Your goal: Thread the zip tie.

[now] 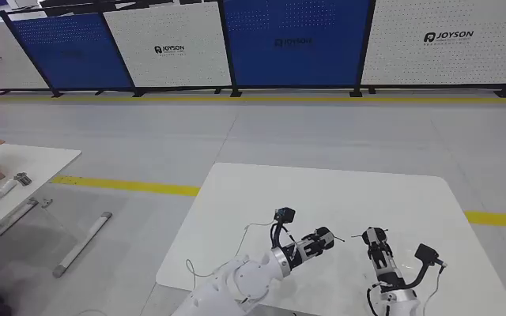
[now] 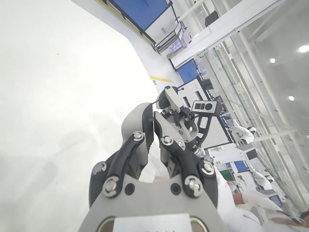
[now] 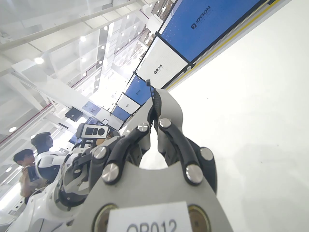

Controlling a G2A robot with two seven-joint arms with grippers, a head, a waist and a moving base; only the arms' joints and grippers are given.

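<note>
The black zip tie (image 3: 150, 88) sticks out of my right gripper (image 3: 155, 97), which is shut on it, with the tie's square head just past the fingertips. In the top view that gripper (image 1: 371, 235) hangs low over the white table (image 1: 316, 189) near its middle. My left gripper (image 1: 326, 236) is close beside it, pointing at it, with a small gap between the two. In the left wrist view my left gripper (image 2: 153, 117) is shut, and a thin black strip (image 2: 154, 102) pokes out of its tips toward the right gripper (image 2: 169, 96).
A thin white cable (image 1: 251, 229) trails over the table beside the left arm. A second white table (image 1: 32, 162) with small parts stands to the far left across a floor gap. Blue and white panels (image 1: 296, 43) line the back.
</note>
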